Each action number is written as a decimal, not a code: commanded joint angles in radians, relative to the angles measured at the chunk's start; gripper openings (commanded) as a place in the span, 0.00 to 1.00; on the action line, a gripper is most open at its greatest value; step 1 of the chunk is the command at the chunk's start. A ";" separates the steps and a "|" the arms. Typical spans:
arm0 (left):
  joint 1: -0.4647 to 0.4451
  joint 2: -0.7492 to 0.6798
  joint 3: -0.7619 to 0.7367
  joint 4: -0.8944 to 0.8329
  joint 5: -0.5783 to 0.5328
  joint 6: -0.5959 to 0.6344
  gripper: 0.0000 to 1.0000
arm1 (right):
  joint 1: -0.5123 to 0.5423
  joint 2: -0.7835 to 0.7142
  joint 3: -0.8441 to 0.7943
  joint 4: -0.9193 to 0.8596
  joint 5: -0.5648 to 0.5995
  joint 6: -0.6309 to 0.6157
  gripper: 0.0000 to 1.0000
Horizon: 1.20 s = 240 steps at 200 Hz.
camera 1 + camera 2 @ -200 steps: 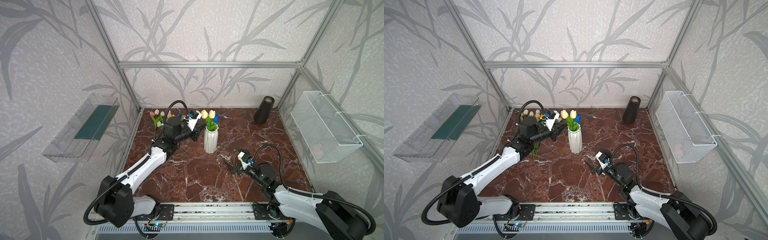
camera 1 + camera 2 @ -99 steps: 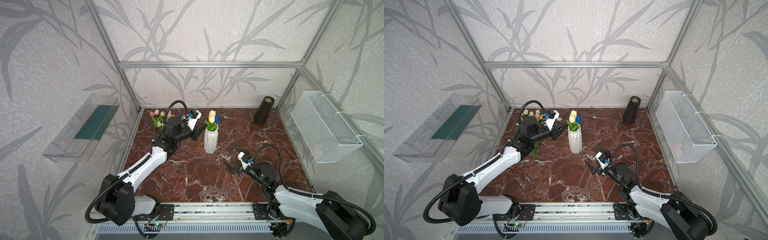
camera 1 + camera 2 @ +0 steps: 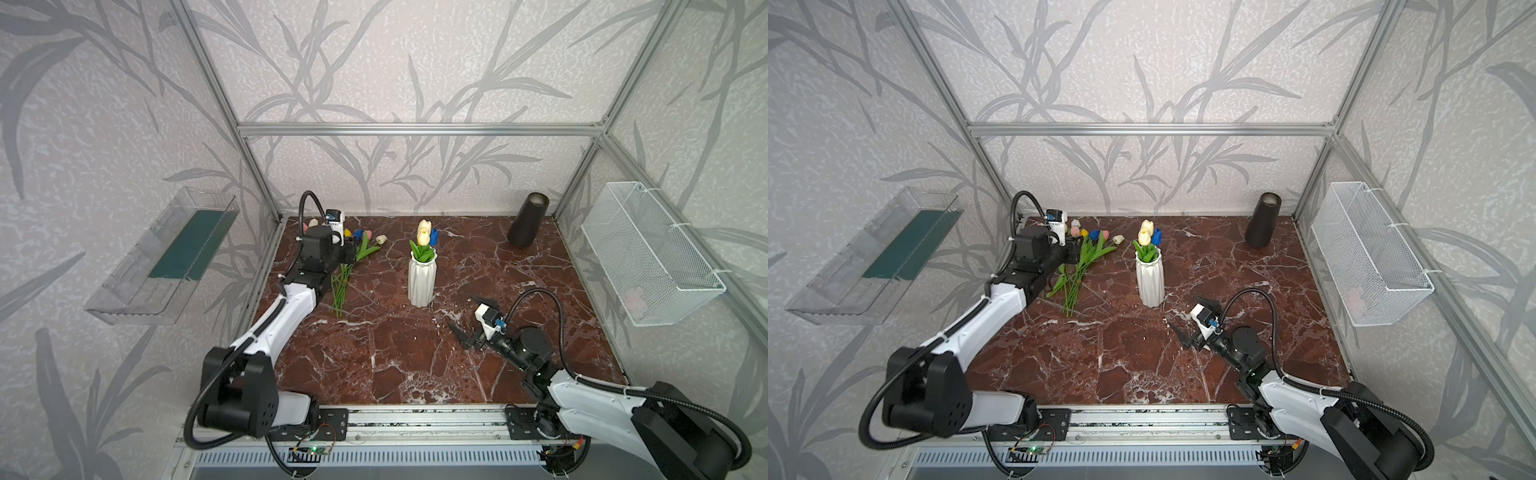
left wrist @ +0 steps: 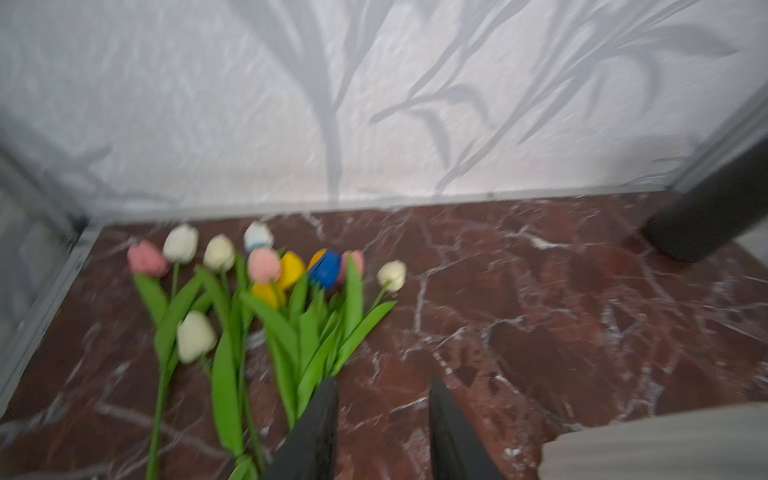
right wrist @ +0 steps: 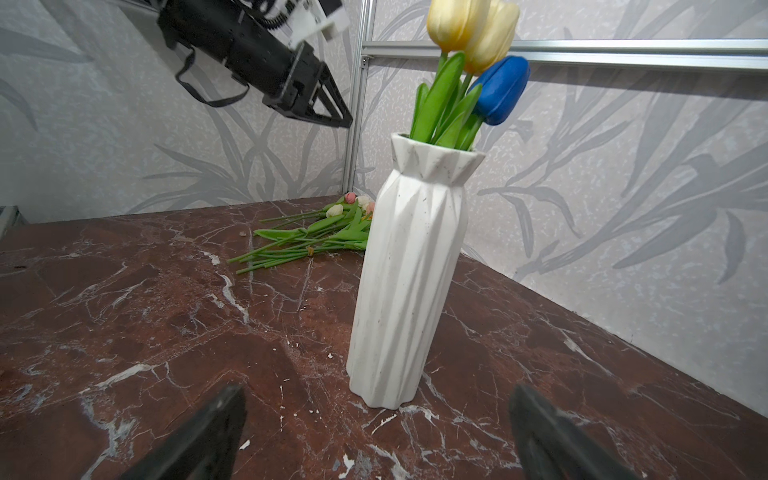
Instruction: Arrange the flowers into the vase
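On the left wall: clear plastic shelf [image 3: 166, 257], with a green mat inside.

On the red marble table [image 3: 374, 353], far left corner: loose tulips [image 3: 347, 270], a pile lying flat with stems towards the front and heads towards the back wall. The blurred left wrist view shows pink, white, cream, yellow and blue heads.

Above that pile: left gripper [image 3: 352, 250], raised off the table. Its jaws are partway apart with bare marble showing between them, and nothing is held.

Centre of the table: white ribbed vase [image 3: 422, 282], upright and well apart from the pile.

In the vase: three tulips [image 3: 424, 239], two pale yellow and one blue, with heads above the rim.

Front right of the vase: right gripper [image 3: 464, 312], well above the table. Its jaws are spread wide and empty, and it faces the vase without touching it.

Far right corner: black tapered cylinder [image 3: 528, 226], standing.

On the right wall: white wire basket [image 3: 648, 253], holding something pale pink that is too small to tell.
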State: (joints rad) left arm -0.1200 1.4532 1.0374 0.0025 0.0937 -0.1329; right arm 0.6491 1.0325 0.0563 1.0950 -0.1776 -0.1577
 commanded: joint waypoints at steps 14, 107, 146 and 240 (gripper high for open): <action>0.083 0.234 0.182 -0.394 -0.169 -0.093 0.39 | 0.007 0.046 0.035 0.053 -0.016 0.004 0.99; 0.183 0.520 0.467 -0.652 -0.236 -0.042 0.23 | 0.011 0.094 0.040 0.086 -0.016 0.002 0.99; 0.251 0.575 0.514 -0.656 -0.184 -0.024 0.30 | 0.012 0.084 0.045 0.066 -0.014 -0.001 0.99; 0.269 0.740 0.674 -0.724 -0.157 0.027 0.14 | 0.012 0.085 0.041 0.074 -0.010 -0.008 0.99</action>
State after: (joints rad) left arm 0.1505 2.1857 1.6752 -0.6788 -0.0711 -0.1249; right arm 0.6548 1.1252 0.0700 1.1358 -0.1921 -0.1581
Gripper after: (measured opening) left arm 0.218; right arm 0.988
